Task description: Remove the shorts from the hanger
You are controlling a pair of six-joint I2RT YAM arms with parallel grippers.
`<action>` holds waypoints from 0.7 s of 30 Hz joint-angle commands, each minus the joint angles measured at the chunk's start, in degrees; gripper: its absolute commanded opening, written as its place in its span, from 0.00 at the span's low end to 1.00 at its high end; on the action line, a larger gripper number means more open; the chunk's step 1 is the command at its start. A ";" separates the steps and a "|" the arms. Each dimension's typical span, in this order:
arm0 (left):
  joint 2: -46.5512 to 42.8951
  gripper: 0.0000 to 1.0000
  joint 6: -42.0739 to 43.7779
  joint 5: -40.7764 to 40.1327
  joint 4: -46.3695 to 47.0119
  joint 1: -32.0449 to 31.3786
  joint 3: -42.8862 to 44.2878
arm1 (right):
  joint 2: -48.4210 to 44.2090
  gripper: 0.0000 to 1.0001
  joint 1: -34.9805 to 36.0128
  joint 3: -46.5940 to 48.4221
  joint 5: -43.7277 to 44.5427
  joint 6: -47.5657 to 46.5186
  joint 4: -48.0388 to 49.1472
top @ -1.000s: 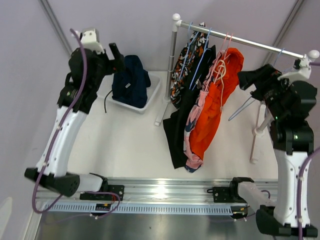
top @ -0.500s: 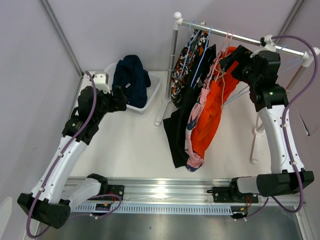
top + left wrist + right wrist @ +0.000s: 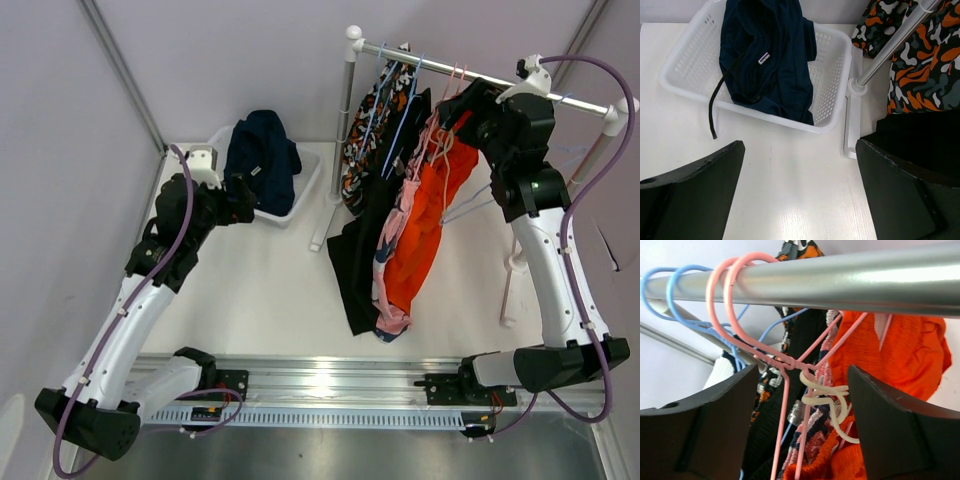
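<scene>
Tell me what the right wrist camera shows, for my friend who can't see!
Two pink hanger hooks and two blue hooks hang over a metal rail, with orange-red shorts bunched below. The robot's two black fingers stand apart on either side of the pink hangers.

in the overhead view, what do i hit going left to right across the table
navy shorts → left rack post → patterned shorts → orange shorts → right rack post

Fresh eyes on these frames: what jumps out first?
The bright orange-red shorts hang from the silver rail at back right, with the right gripper open around the necks of the pink hangers. At back left, navy shorts lie heaped in a white basket before the open left gripper.
</scene>
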 commanded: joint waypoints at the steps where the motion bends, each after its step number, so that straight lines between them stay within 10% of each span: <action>1: -1.52 0.99 0.11 1.11 2.37 -0.02 -0.43 | 0.33 0.71 0.97 -0.26 5.37 -2.05 4.03; 21: -1.69 0.99 -0.33 2.26 2.28 -0.02 -0.87 | 3.06 0.54 4.13 -2.02 13.46 -4.34 9.92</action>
